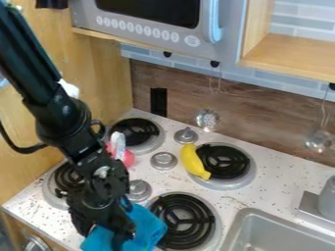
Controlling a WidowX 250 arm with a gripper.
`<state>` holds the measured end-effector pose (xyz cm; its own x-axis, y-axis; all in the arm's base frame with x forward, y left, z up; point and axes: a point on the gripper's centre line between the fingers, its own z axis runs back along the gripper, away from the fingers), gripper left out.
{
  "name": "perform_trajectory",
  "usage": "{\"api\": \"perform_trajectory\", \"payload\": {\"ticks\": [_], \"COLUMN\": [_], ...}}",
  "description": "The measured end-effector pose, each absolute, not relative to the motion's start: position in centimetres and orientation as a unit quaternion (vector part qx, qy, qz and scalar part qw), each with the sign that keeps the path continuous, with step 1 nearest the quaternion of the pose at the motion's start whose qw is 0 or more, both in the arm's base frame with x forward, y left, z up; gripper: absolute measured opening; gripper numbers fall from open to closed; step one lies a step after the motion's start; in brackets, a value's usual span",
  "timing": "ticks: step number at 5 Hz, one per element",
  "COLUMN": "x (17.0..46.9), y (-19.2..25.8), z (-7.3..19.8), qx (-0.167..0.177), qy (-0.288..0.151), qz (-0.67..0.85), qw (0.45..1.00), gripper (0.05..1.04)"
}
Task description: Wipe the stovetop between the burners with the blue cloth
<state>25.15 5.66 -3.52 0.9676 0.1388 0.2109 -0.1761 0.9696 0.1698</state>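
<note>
Gripper (105, 233) stands at the blue cloth (149, 227); whether it is open or gripping cannot be determined. A firm central pinch and vertical lift should avoid dragging over the burner (185, 221) at 3 o'clock.

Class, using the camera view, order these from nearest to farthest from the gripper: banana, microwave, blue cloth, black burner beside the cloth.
From the gripper:
1. Blue cloth: right at the gripper, bottom of the view.
2. Black burner: just right of the cloth.
3. Banana: farther back, against the back right burner.
4. Microwave: high up, top of the view.
</note>
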Motion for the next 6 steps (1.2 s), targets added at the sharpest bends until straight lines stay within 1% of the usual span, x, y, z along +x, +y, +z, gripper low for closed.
{"api": "perform_trajectory", "payload": {"ticks": [1, 3, 4, 5, 6], "x": [27.2, 34.8, 37.8, 39.8, 40.9], "y": [6.5, 8.0, 8.1, 8.1, 8.3], "z": [-3.9, -4.1, -3.4, -2.6, -1.6], "qx": [0.116, 0.129, 0.120, 0.110, 0.110], "qy": [-0.103, -0.118, -0.131, -0.139, -0.148], "qz": [0.088, 0.126, 0.141, 0.154, 0.160], "qw": [0.984, 0.977, 0.974, 0.972, 0.970], "gripper": [1.000, 1.000, 1.000, 1.000, 1.000]}}
